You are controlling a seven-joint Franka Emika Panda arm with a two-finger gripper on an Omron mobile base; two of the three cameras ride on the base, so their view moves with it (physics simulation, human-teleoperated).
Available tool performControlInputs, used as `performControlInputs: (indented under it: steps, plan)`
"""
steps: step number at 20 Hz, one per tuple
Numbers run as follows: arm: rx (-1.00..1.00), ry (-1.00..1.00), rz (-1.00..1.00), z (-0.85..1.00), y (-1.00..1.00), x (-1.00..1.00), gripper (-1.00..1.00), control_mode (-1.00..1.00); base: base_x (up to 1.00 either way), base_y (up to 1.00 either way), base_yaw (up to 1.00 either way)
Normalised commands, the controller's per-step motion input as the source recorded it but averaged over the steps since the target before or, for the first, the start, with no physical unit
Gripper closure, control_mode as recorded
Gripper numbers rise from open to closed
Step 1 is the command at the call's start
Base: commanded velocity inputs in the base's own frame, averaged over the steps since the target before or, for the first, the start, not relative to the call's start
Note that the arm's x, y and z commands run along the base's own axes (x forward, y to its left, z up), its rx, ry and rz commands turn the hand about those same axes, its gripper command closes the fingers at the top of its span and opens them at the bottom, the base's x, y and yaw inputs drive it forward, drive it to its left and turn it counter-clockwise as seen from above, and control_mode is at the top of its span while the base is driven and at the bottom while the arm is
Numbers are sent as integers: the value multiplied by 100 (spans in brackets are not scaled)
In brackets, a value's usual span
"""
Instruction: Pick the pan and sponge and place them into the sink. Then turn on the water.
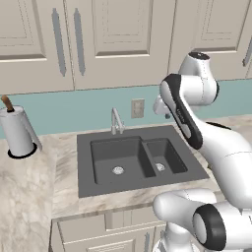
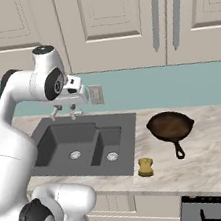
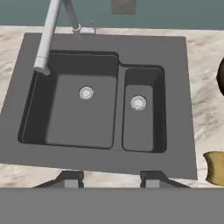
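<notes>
We see a marbled beige counter [image 2: 215, 151] running below a row of cream cabinet doors [image 2: 113, 21] with long grey handles, and a pale blue-green backsplash [image 2: 179, 84] between them carrying a small outlet plate [image 2: 96, 94]. The sink [image 2: 121, 149] is set into the counter, its large basin on the left and its smaller one on the right, each with a silver drain, and both basins hold nothing. A grey faucet [image 1: 116, 121] stands at the sink's far edge. The pan [image 2: 170, 126] sits flat on the counter to the right of the sink, its black handle pointing toward the near edge. The sponge [image 2: 145, 166] lies near the counter's front edge, just beside the sink's near right corner and apart from the pan. At the far left a paper towel roll [image 1: 17, 130] stands upright. The gripper [image 3: 112, 178] hangs above the sink holding nothing, its two fingertips apart with a moderate gap between them.
</notes>
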Motion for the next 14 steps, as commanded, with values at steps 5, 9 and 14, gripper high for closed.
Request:
performControlInputs:
  steps: [5, 9, 14]
  plan:
    - [2, -3, 0, -1, -28, -29, -100, -100, 0, 0, 0]
    - [11, -9, 0, -2, -97, -67, -100, -100, 0, 0, 0]
    - [5, -5, 0, -11, -96, -54, -100, -100, 0, 0, 0]
